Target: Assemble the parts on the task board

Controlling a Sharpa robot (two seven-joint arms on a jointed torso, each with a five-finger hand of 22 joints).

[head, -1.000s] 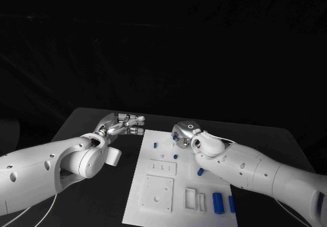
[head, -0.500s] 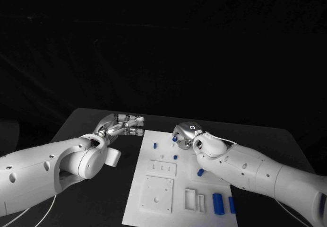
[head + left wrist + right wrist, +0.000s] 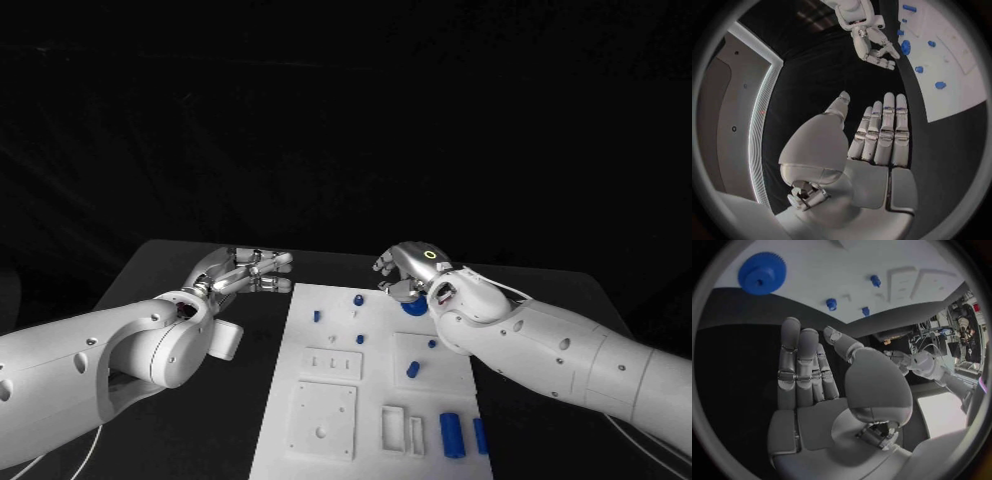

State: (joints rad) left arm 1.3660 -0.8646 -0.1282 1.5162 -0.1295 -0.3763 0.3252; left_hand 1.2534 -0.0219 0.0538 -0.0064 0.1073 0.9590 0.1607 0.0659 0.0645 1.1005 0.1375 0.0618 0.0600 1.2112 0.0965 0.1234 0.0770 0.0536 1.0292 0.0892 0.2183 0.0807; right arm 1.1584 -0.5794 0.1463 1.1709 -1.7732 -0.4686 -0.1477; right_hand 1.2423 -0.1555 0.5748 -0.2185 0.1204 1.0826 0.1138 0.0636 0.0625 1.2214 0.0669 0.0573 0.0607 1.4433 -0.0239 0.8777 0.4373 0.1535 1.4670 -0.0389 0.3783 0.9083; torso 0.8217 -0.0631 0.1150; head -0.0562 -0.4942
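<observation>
The black table (image 3: 173, 270) carries the white task board (image 3: 378, 380), which runs lengthwise between the two arms; behind the table the room is dark.

On the board, from the near end outward: two blue bars (image 3: 453, 434) lie side by side just right of two narrow raised slots. Past them I count five small blue pegs (image 3: 413, 369) scattered over the middle and far part (one or two are tiny, so the count is approximate). At the far right end sits one blue gear (image 3: 415, 308), toothed round its rim in the right wrist view (image 3: 761, 273), lying flat on the board just beyond the right hand's fingertips.

The left hand (image 3: 242, 272) hovers over the bare table, just off the board's far left corner; its fingers (image 3: 882, 132) lie straight and close together, thumb apart, holding nothing. The right hand (image 3: 411, 270) is down low at the board's far right end, just beside the gear; its fingers (image 3: 801, 367) are extended side by side, thumb spread, empty.
</observation>
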